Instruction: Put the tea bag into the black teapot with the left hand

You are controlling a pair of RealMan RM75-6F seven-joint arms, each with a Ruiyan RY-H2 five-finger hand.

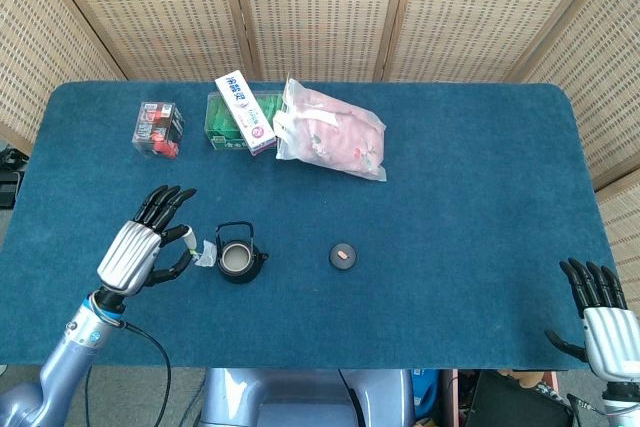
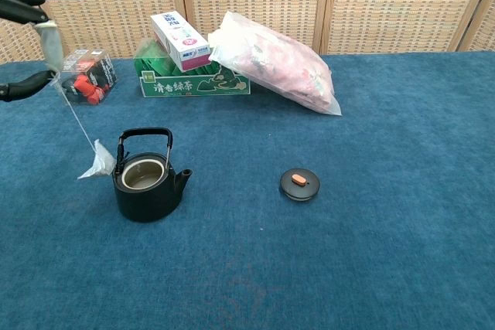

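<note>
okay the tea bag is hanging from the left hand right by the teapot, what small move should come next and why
Probably carry the left hand a little further toward the black teapot, keeping its height. The tea bag dangles on its string just beside the pot's left rim, at about rim level and not yet over the uncovered opening. The lid lies off on the table, so once centred the bag can be lowered in.
</note>
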